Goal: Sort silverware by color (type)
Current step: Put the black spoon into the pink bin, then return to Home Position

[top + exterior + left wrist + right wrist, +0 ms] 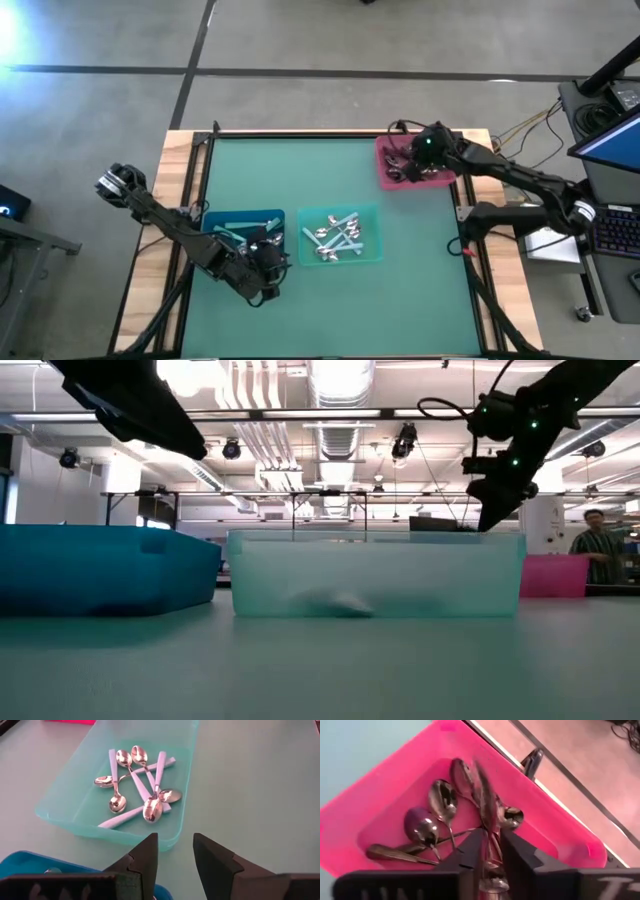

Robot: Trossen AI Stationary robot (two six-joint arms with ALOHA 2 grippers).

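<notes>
Right gripper (491, 851) hangs over the pink bin (385, 172) at the far right corner of the green surface (420, 290). Its jaws stand narrow, a slim gap between them, and a shiny spoon (486, 800) runs up from that gap, blurred. Cannot tell whether the pads grip it or merely flank it. Below and beyond the jaws, more all-silver spoons (432, 820) lie heaped on the pink floor, bowls up, handles crossing.

Left gripper (175, 857) sits well above the near part of the surface, jaws part-way apart with nothing between them. Straight ahead of those jaws is the pale teal bin (65, 802), holding a loose pile of teal-handled spoons (145, 790), silver bowls gleaming. Just beside the jaws, toward the arm's own side, lies the rim of the blue bin (30, 862); its contents are mostly hidden in the wrist view, though the high view shows some pieces inside.

Low view: blue, teal and pink bins in a row; a person (600, 545) stands in the room behind.
</notes>
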